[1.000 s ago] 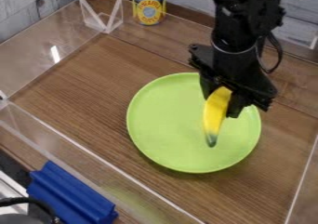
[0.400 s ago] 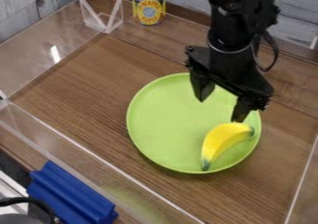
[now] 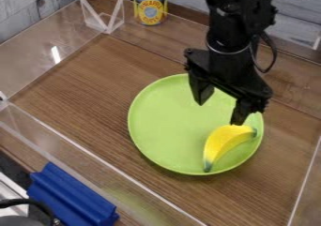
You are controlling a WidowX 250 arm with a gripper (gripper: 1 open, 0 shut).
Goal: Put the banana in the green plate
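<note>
The yellow banana (image 3: pixel 227 144) lies inside the green plate (image 3: pixel 163 127), near its right rim, curved end toward the front. My black gripper (image 3: pixel 223 98) hangs just above the plate's back right part, pointing down. Its jaws stand wide open with nothing between them. One finger (image 3: pixel 201 89) is over the plate's middle, the other finger (image 3: pixel 246 111) just above the banana's upper end, apart from it.
The plate sits on a wooden tabletop (image 3: pixel 88 89) enclosed by clear plastic walls (image 3: pixel 32 127). A yellow can (image 3: pixel 150 11) stands at the back. A blue object (image 3: pixel 69 200) lies outside the front left wall.
A second ago the gripper was shut on the banana, holding it upright over the plate. It has opened, and the banana has dropped flat onto the plate's right side.
</note>
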